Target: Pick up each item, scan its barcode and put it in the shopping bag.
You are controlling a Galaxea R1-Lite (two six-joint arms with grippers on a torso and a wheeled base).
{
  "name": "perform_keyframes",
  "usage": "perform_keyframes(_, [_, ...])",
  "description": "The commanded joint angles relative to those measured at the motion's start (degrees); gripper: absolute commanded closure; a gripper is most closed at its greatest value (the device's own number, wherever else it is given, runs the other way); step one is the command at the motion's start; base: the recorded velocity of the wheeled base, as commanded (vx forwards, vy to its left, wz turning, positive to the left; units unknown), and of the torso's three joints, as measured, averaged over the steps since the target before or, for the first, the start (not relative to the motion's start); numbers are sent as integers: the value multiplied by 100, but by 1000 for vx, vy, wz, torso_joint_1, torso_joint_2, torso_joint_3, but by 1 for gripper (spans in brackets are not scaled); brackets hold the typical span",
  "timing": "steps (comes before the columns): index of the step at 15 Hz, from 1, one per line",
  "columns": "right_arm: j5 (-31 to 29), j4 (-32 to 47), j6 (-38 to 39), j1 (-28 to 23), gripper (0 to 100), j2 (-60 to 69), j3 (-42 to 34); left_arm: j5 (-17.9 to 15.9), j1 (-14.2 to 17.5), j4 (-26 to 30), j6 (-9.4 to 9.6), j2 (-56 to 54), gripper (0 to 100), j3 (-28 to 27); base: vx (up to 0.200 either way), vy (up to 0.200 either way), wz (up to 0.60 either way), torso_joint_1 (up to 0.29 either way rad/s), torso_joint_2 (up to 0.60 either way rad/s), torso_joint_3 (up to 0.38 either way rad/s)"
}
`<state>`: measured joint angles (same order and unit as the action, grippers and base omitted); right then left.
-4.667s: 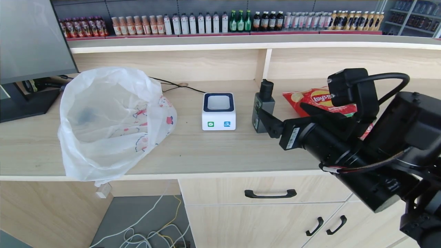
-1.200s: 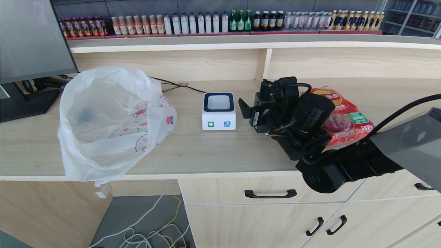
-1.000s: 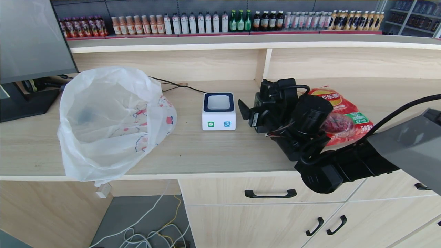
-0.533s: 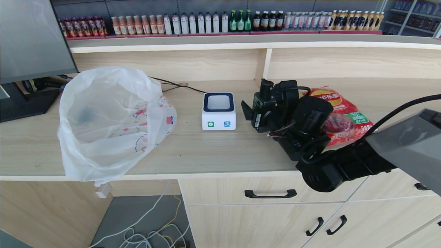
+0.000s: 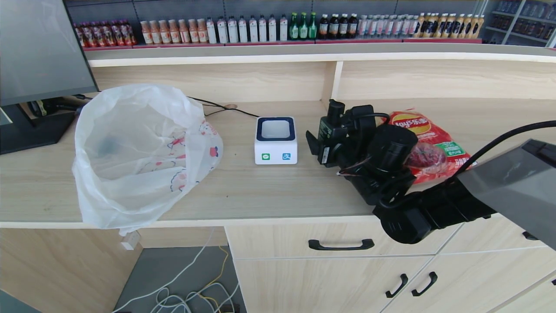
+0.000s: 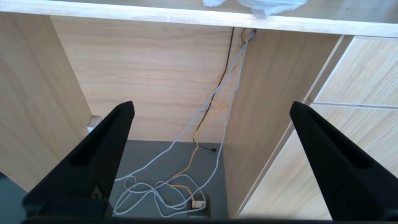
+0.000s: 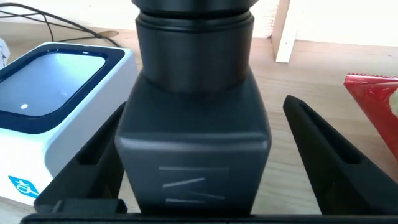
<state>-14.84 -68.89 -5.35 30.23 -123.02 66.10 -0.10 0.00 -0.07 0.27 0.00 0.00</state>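
Right wrist view: our right end effector [image 7: 208, 109], open and not clamped, straddles the upright grey bottle [image 7: 193, 149], standing on the worktop [image 5: 260, 191] just right of the scanner [image 5: 276, 140], head-view centre.

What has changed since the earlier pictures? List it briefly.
The right gripper swung in from the right, and its open jaws now stand either side of the grey bottle. The bottle, scanner, bag and crisp packet stayed put.

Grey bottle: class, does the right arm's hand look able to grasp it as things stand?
Probably yes: the right hand is open and straddles the upright grey bottle, with nothing between them.
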Motion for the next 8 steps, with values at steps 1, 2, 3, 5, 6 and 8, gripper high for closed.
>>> perform_keyframes(1, [-2, -2, -1, -9, 100, 14, -9, 1, 0, -1, 0, 0, 0, 0, 0, 0, 0, 0, 0, 0])
perform_keyframes(2, [-2, -2, 8, -9, 100, 14, -9, 1, 0, -1, 0, 0, 0, 0, 0, 0, 0, 0, 0, 0])
perform_keyframes(3, [-2, -2, 25, 0, 100, 23, 0, 1, 0, -1, 0, 0, 0, 0, 0, 0, 0, 0, 0, 0])
perform_keyframes(5, [-11, -2, 34, 0, 100, 41, 0, 1, 0, -1, 0, 0, 0, 0, 0, 0, 0, 0, 0, 0])
perform_keyframes(6, [-11, -2, 34, 0, 100, 50, -9, 1, 0, -1, 0, 0, 0, 0, 0, 0, 0, 0, 0, 0])
perform_keyframes(8, [-11, -2, 34, 0, 100, 67, -18, 1, 0, -1, 0, 0, 0, 0, 0, 0, 0, 0, 0, 0])
